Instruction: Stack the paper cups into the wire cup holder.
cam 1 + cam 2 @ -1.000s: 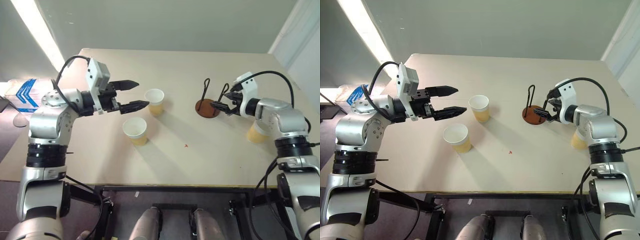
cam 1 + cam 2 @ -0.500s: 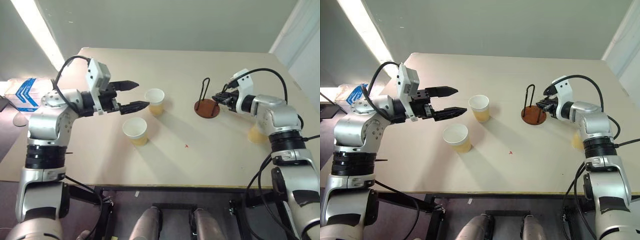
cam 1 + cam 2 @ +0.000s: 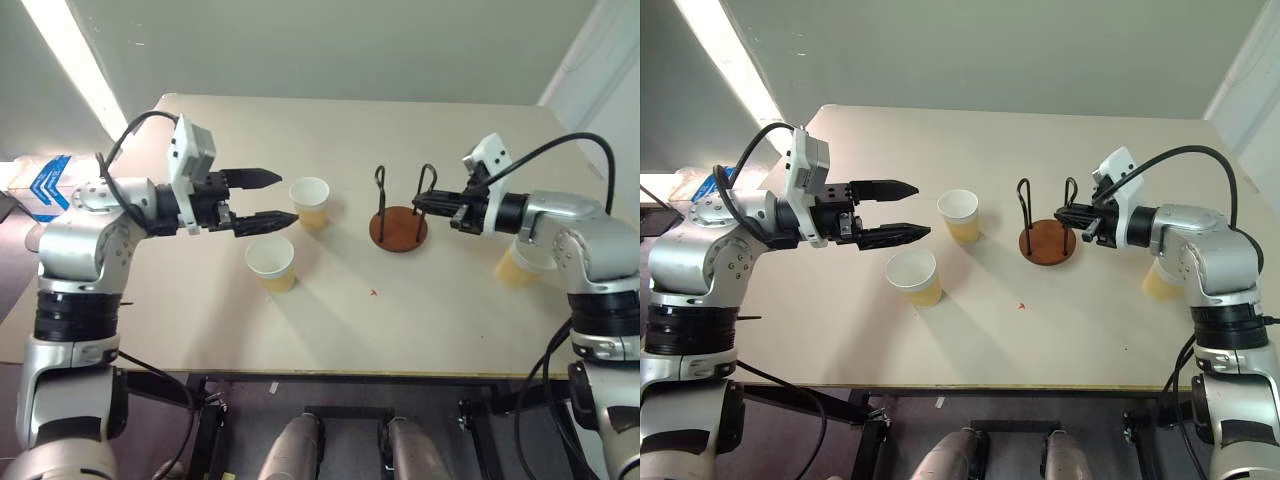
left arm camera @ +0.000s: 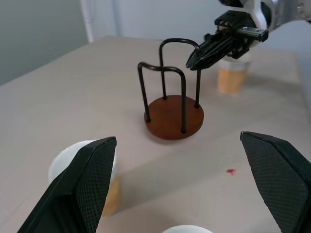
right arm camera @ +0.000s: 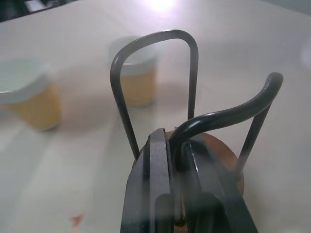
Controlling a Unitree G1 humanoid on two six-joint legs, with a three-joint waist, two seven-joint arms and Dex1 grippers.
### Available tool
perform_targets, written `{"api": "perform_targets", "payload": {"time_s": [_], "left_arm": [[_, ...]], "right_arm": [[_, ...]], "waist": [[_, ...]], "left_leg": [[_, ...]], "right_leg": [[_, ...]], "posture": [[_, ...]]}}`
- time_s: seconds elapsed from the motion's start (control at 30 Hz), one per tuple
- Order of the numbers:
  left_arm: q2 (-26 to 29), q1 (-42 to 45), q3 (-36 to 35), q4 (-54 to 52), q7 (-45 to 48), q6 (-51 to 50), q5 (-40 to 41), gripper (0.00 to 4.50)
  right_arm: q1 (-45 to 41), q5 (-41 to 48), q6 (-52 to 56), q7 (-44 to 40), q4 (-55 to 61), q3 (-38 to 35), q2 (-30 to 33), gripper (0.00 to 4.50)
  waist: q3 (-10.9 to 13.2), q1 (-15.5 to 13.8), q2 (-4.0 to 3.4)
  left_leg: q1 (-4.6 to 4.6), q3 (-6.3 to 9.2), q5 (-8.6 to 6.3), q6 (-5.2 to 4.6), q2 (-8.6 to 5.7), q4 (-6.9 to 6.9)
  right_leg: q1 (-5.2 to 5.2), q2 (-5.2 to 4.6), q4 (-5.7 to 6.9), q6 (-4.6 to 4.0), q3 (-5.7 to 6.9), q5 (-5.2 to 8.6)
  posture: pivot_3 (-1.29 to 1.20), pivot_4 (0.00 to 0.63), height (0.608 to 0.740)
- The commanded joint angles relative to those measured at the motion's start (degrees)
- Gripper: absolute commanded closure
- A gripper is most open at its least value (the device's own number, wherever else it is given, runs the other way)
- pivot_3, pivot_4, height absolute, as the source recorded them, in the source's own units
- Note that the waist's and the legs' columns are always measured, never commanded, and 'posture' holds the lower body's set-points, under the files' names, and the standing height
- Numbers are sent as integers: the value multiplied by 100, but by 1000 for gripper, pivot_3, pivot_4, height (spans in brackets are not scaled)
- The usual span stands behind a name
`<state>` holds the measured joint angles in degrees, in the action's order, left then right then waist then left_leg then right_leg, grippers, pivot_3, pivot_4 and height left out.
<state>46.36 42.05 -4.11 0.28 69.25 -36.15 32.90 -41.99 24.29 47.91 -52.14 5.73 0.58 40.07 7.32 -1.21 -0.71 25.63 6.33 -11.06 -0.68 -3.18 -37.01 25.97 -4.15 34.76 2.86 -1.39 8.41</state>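
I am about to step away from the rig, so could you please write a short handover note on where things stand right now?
Right gripper: shut on the near black wire loop of the wire cup holder, a reddish-brown disc base with two upright loops, held just off the table.
Left gripper: open, holding nothing, hovering beside two cups.
Tan-yellow paper cups: one just past the left gripper's fingertips, one nearer the front edge, a third on the table partly behind the right arm. All upright.
Done: no cup in the holder yet.
Left: set the holder down and release the loop, then pick up and stack all three cups in the holder.
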Motion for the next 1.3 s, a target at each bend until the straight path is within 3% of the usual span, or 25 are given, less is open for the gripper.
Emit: {"api": "perform_targets", "payload": {"time_s": [0.03, 0.8, 1.3], "left_arm": [[239, -61, -104, -611, 272, -295, 385, 0], [423, -136, 112, -909, 451, -556, 468, 0], [409, -150, 168, -923, 425, -544, 444, 0]], "right_arm": [[235, 417, 292, -113, 956, -220, 226, 4448], [1057, 647, 356, 377, 1658, 127, -44, 4448], [1486, 423, 314, 366, 1934, 462, 237, 4448]], "waist": [[0, 1, 0], [-1, 24, 1], [-1, 24, 3]], "left_leg": [[-1, 0, -1, -2, 0, 0], [-14, -2, 7, -33, -1, -1], [-15, -4, -2, -37, -1, -1]], "right_leg": [[-2, 0, -1, 0, 0, 0], [-7, 1, 9, -3, -11, -8], [-10, 0, 8, 6, -12, -2]], "posture": [[0, 150, 740], [0, 150, 740], [0, 150, 740]]}}
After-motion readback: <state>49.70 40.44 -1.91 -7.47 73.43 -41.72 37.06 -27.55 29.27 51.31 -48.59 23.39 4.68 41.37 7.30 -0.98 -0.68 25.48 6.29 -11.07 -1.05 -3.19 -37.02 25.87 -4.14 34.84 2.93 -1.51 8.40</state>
